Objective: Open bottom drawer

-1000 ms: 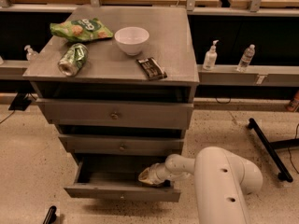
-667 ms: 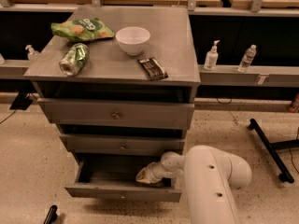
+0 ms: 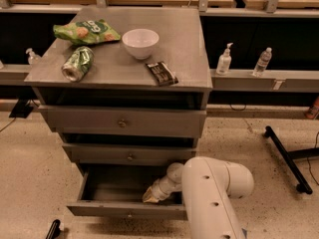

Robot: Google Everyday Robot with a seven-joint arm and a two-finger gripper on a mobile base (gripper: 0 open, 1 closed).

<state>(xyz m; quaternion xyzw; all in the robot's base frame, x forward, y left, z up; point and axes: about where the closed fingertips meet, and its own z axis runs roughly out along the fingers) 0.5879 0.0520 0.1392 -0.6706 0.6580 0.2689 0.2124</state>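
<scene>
I saw the cabinet (image 3: 189, 59) in flat grey. Its bottom drawer (image 3: 124, 210) was the same grey on the front and darker inside. On the cabinet's top were a white bowl (image 3: 140, 43), a green chip bag (image 3: 85, 32) with yellowish patches, a green can (image 3: 77, 63) with a silvery end, and a dark snack wrapper (image 3: 161, 73) with pale markings. The gripper (image 3: 152, 195), pale tan, sat inside the cabinet's bottom drawer on a glossy white arm (image 3: 212, 193). Around the cabinet, the floor (image 3: 30, 173) was beige with dark speckles.

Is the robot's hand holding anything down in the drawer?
Cannot be told: the gripper sits inside the open bottom drawer, behind its front panel.
</scene>
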